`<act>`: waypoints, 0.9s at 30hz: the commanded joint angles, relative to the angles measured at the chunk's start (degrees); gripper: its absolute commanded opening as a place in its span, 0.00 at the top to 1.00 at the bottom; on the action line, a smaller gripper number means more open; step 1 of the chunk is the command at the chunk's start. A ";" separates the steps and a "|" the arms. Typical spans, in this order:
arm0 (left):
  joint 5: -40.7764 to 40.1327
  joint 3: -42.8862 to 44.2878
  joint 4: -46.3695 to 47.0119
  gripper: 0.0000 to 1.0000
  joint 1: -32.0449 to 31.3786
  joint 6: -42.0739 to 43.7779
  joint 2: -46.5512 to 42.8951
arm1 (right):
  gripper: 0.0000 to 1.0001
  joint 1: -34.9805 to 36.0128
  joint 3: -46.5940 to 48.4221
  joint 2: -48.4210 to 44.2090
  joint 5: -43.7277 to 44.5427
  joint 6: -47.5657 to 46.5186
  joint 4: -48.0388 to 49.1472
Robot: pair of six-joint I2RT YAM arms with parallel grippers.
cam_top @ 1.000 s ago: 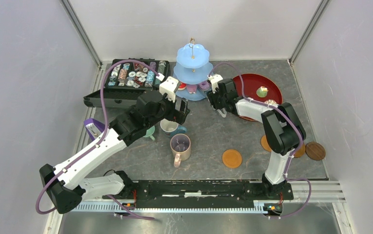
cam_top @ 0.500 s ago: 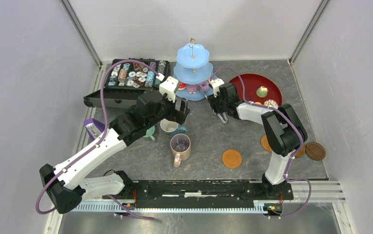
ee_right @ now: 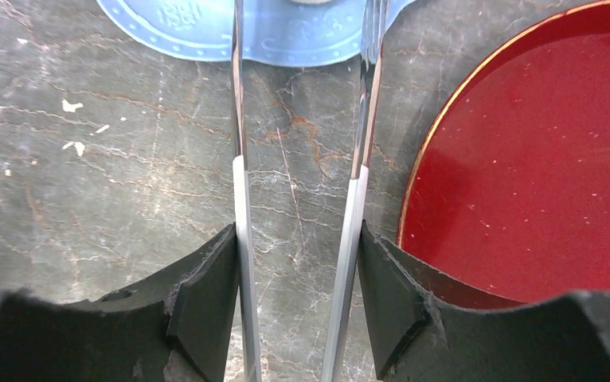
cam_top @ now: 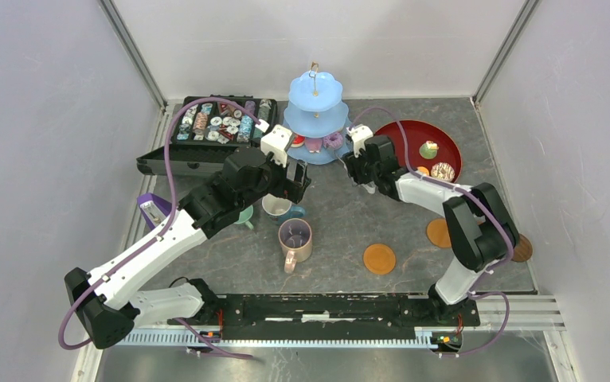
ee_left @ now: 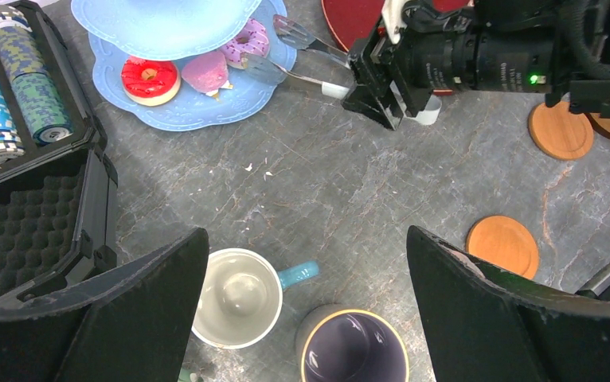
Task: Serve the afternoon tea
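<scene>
Mint-green mug (cam_top: 245, 216) sits mostly hidden under left arm (cam_top: 206, 205).

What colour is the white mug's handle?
Teal blue. The handle and white mug show best in the left wrist view.

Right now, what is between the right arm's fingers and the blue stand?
The metal tongs. Held in the right fingers, they cross grey table to the blue stand, bottom tier. The right wrist view shows it.

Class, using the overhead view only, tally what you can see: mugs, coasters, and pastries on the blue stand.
Mugs: 3
Coasters: 3
Pastries on the stand: 3
Total: 9
</scene>
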 commanded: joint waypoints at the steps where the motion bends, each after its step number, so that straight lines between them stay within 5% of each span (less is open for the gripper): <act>1: 0.58 0.04 2.05 0.00 0.17 1.16 -0.08 | 0.41 0.39 -0.39 -5.53 -0.03 0.95 -0.12; 17: 1.70 0.41 2.09 0.00 0.17 0.72 -1.81 | 0.43 -0.78 -4.37 -21.49 14.48 1.36 -12.44; 27: 4.56 6.96 -5.19 0.00 -0.01 -1.22 -3.09 | 0.42 -14.22 -1.44 -26.24 17.33 4.80 -22.04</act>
